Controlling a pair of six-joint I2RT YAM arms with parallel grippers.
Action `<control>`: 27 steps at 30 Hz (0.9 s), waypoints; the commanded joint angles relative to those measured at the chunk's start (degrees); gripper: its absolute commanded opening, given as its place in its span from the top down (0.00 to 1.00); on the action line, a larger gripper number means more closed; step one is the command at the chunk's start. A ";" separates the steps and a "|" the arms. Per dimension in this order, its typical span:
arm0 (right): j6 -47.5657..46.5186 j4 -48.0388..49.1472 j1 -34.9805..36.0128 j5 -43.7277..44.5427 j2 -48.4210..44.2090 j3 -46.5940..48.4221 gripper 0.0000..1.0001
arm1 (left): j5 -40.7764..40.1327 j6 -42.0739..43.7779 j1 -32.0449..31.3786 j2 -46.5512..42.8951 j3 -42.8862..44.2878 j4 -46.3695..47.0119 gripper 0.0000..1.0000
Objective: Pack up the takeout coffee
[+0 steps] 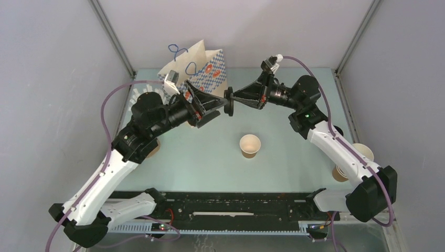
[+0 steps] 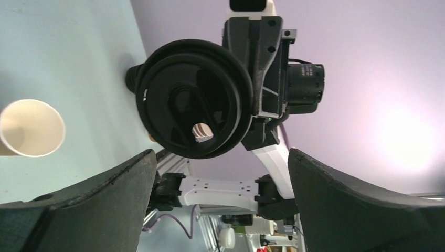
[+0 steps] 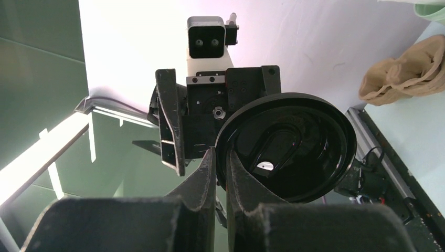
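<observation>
Lid (image 3: 286,147) of black plastic sits pinched by its rim in the nearly closed right fingers (image 3: 204,179), held mid-air facing the wide-spread, empty left fingers (image 2: 105,199), seemingly for a handover, while its lidless tan cup (image 1: 250,145) stands upright on the counter (image 1: 210,164) below.

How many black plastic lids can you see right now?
1. The black lid is pinched at its rim by the right gripper, held midair facing the open left gripper. Others may be hidden from view.
</observation>
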 commanded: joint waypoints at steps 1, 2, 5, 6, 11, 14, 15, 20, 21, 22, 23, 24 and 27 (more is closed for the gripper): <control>1.77 2.67 0.88 -1.30 -2.75 0.63 0.87 | -2.27 -3.26 -1.52 -0.32 -1.20 4.98 0.00; 1.77 2.47 0.85 -1.38 -3.06 0.63 0.87 | -2.80 -3.62 -1.71 -0.70 -1.69 4.90 0.00; 1.84 2.04 1.01 -1.55 -3.77 0.63 0.87 | -3.49 -4.97 -1.94 -1.42 -3.23 5.57 0.00; 1.95 2.18 1.09 -1.60 -3.88 0.63 0.87 | -3.25 -5.53 -1.98 -1.40 -3.87 6.40 0.00; 3.11 3.13 1.84 -2.16 -4.12 0.63 0.87 | -2.56 -6.76 -2.29 -1.20 -4.63 9.86 0.00; 2.63 2.51 2.43 -2.35 -4.57 0.63 0.87 | -2.02 -7.20 -2.34 -1.23 -4.49 11.09 0.00; 2.32 2.24 2.61 -2.28 -4.72 0.63 0.87 | -2.00 -7.35 -2.57 -1.17 -4.57 11.10 0.00; 1.13 0.77 3.59 -2.28 -5.32 0.63 0.87 | -3.11 -7.56 -3.39 -2.05 -5.30 11.13 0.04; 1.16 0.76 3.77 -2.15 -5.43 0.63 0.87 | -3.30 -7.82 -3.54 -2.17 -5.44 11.11 0.04; 1.24 0.79 3.87 -1.99 -5.61 0.63 0.87 | -3.47 -8.04 -3.72 -2.29 -5.56 11.09 0.03; 1.31 0.84 3.91 -1.88 -5.70 0.63 0.87 | -3.57 -8.08 -3.90 -2.33 -5.66 11.07 0.01; 1.39 0.89 4.04 -1.83 -5.74 0.63 0.87 | -3.73 -8.04 -4.12 -2.35 -5.61 11.06 0.01; 1.35 0.77 4.17 -1.99 -5.83 0.63 0.87 | -4.12 -8.00 -4.45 -2.23 -5.07 11.04 0.01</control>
